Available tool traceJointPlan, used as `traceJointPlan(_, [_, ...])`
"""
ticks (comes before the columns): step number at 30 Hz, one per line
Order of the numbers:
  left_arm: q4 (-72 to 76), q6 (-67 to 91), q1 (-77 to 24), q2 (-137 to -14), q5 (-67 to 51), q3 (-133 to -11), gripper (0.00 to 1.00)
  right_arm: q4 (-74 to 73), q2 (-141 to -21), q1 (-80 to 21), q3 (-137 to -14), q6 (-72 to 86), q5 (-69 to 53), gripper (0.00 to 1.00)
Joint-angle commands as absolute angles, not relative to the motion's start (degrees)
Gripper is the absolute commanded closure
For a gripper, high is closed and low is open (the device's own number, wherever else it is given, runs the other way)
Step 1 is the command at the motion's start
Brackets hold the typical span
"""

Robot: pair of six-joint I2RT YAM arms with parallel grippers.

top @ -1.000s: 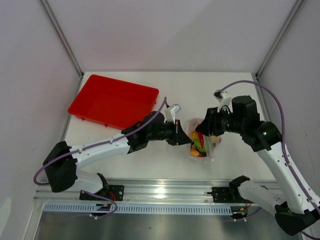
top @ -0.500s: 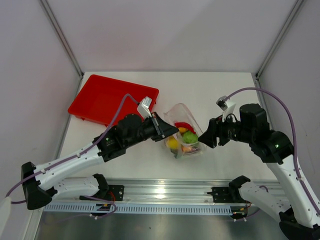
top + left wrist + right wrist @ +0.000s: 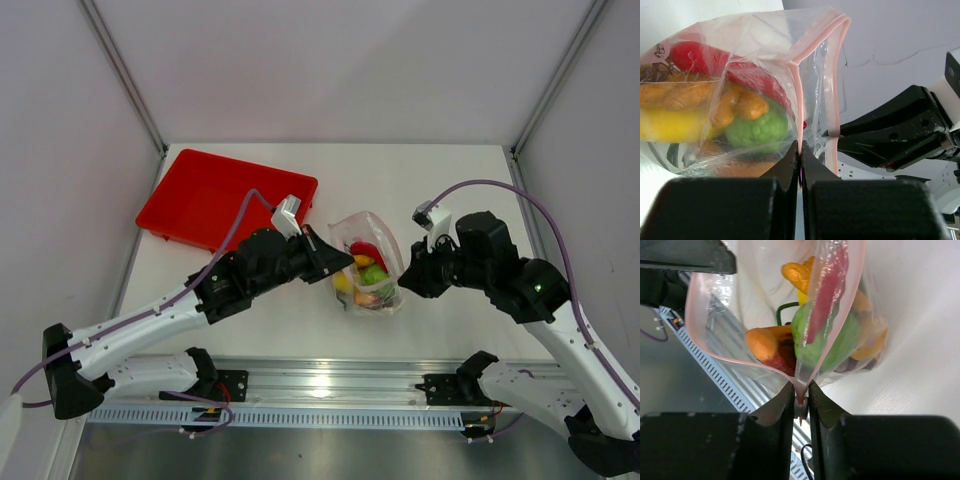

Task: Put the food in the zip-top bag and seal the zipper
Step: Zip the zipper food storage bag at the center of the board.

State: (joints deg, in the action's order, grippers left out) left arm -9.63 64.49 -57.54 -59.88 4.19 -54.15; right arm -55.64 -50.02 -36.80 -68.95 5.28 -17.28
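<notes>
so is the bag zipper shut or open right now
open: the zipper sides bow apart in both wrist views, left end effector and right end effector pinching its ends

Crinkly, glossy clear plastic zip-top bag [image 3: 366,226]; smooth red plastic tray [image 3: 215,200].

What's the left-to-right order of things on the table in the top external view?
red tray → left gripper → zip-top bag, with the food inside → right gripper. Both grippers pinch the bag's mouth edge from opposite sides.
</notes>
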Motion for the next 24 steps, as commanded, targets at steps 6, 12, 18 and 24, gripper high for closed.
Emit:
traceJointPlan(6, [-10.55, 63.72, -57.31, -57.39, 6.24, -56.25, 0.99, -53.96, -50.1, -38.06, -68.2, 3.96, -13.01, 0.67])
traceJointPlan(12, [-9.32, 62.15, -57.22, -57.74, 4.14, -56.25, 0.99, -54.58, -51.59, -39.99, -69.16, 3.78, -8.79, 1.0])
traceJointPlan(18, [-6.85, 44.43, -57.22, -53.63, 3.6, -55.99, 0.88, -56.77, -55.54, -41.22, -77.68, 2.03, -8.96, 1.0])
traceJointPlan(24, [-4.49, 21.5, -57.22, -50.28, 1.42, -60.37, 0.46, -60.64, -61.96, -44.73, -88.93, -2.1, -9.83, 1.0])
